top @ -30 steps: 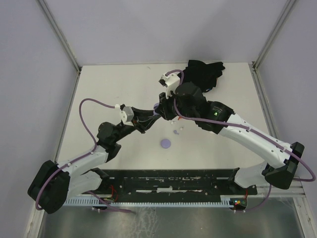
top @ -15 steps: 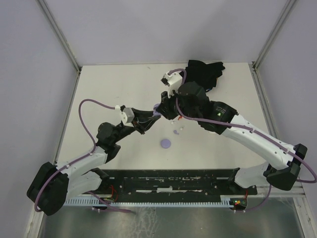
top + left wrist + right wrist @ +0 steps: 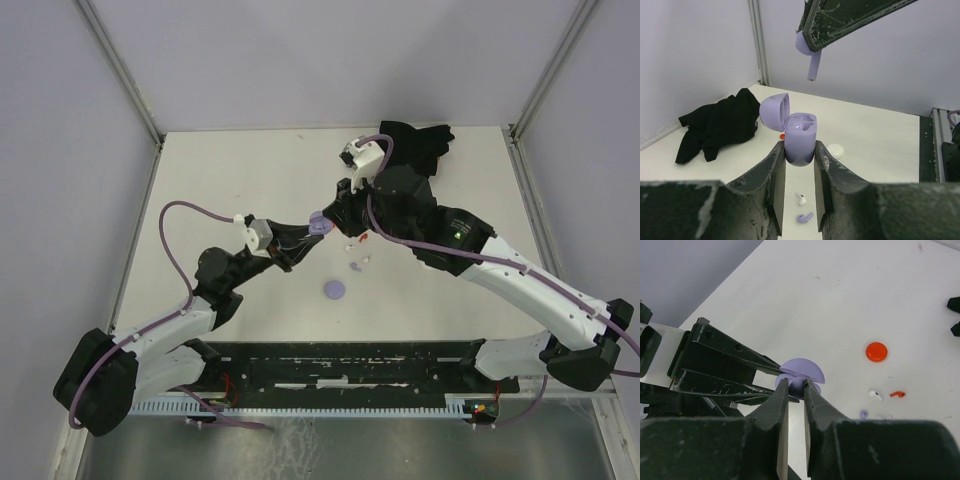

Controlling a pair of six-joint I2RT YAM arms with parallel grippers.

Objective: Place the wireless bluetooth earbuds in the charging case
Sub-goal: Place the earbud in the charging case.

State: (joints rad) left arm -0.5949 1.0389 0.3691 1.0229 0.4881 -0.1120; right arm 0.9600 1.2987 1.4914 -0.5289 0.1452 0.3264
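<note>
My left gripper [image 3: 800, 151] is shut on the lavender charging case [image 3: 800, 137], held upright with its lid [image 3: 774, 111] swung open to the left. The right gripper [image 3: 797, 385] is shut on a lavender earbud [image 3: 810, 57], which hangs stem down just above the case's open top. From above, the case [image 3: 319, 224] shows between the two grippers. A white earbud [image 3: 801, 199] and another lavender earbud [image 3: 805, 217] lie on the table under the left fingers. A red earbud [image 3: 897, 394] lies beside the white one [image 3: 874, 395].
A black cloth [image 3: 415, 145] is bunched at the far right of the table. A lavender disc [image 3: 335, 290] lies nearer the arms, a red disc [image 3: 876, 351] beyond the loose earbuds, and a white disc [image 3: 835, 150] to the right of the case.
The right arm has shifted right and back, carrying the lavender earbud, so the case now shows from above. The left arm has stayed put with the case.
</note>
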